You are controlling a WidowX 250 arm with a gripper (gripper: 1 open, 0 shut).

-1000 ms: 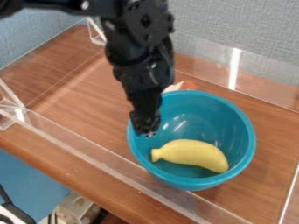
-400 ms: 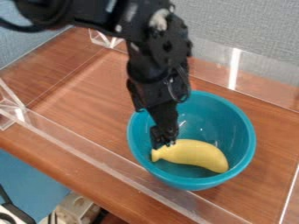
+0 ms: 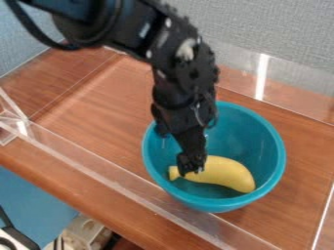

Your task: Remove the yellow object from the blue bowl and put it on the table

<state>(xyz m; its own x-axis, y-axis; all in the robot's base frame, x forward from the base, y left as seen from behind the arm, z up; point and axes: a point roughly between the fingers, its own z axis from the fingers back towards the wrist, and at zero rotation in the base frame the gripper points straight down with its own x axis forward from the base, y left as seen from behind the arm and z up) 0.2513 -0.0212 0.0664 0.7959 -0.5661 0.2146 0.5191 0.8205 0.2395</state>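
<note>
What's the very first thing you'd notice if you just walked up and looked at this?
The big black robot arm reaching down from the upper left into the shiny blue bowl, which sits on the right part of the wooden table. Next, the bright yellow banana lying in the bottom of the bowl. The arm's fingers are open, right at the banana's left end.

Clear acrylic walls (image 3: pixel 276 80), grey-blue backdrop (image 3: pixel 53 49)
</note>
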